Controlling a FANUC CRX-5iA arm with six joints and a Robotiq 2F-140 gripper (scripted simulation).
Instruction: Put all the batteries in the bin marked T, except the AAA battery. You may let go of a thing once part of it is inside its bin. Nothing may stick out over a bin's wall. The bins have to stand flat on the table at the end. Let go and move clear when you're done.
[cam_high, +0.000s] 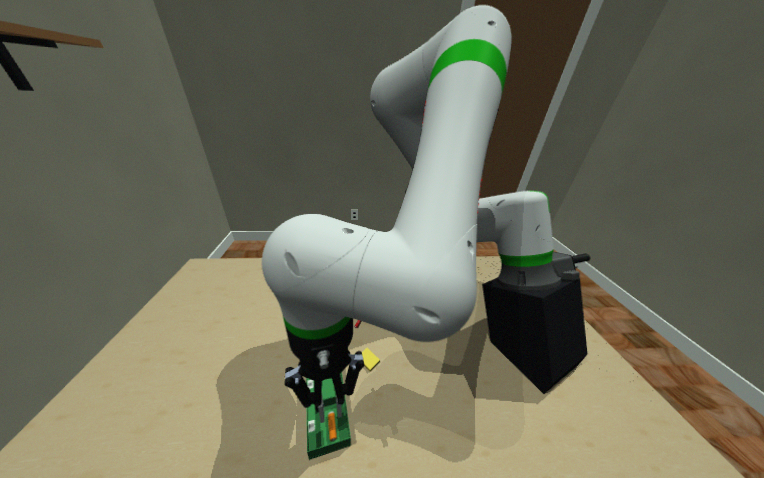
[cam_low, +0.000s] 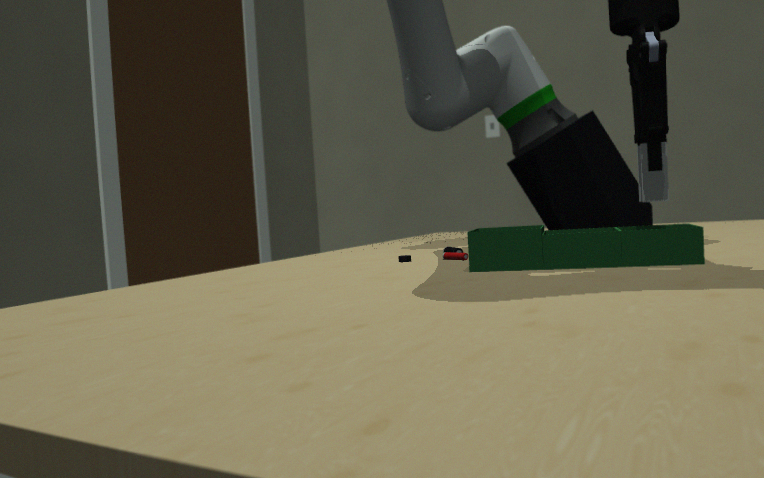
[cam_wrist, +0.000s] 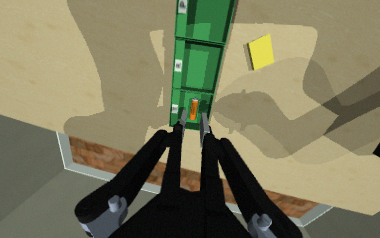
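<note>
The hand (cam_high: 330, 413) (cam_low: 653, 199) (cam_wrist: 193, 118), parted a little and holding nothing, hangs above the green bins' (cam_high: 329, 452) (cam_low: 585, 248) (cam_wrist: 172, 80) end compartment; the orange battery (cam_high: 332, 426) (cam_wrist: 194, 109) lies inside, beneath the fingertips, its long axis along the row.

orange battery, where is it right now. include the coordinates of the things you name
In the wrist view, the orange battery (cam_high: 332, 426) (cam_wrist: 194, 109) lies inside the nearest compartment of the green bins (cam_high: 329, 452) (cam_wrist: 172, 125), right of that compartment's white label (cam_high: 311, 426) (cam_wrist: 174, 108).
</note>
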